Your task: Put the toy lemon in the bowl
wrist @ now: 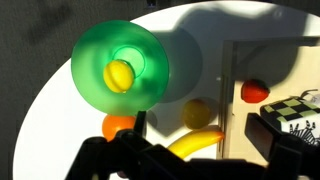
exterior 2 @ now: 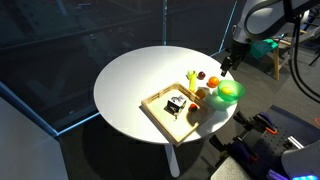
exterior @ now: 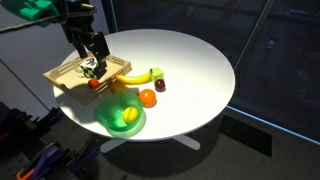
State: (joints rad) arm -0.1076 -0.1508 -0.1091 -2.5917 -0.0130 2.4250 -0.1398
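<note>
The toy lemon [wrist: 119,74] lies inside the green bowl [wrist: 95,50], near its middle; it also shows in the bowl in an exterior view [exterior: 128,116]. The bowl stands near the table's edge in both exterior views [exterior: 107,120] [exterior 2: 232,92]. My gripper [wrist: 190,165] is open and empty, held above the table beside the bowl, over the banana and the tray's edge. It shows in both exterior views [exterior: 93,58] [exterior 2: 227,67]. It touches neither the lemon nor the bowl.
An orange ball [wrist: 120,125] lies beside the bowl, and a greener-yellow round fruit [wrist: 197,112] and a banana [wrist: 195,143] lie between the bowl and the wooden tray [exterior: 62,74]. A red fruit [wrist: 254,91] and a black-and-white object [wrist: 290,108] are in the tray. A dark fruit [exterior: 160,86] lies by the banana.
</note>
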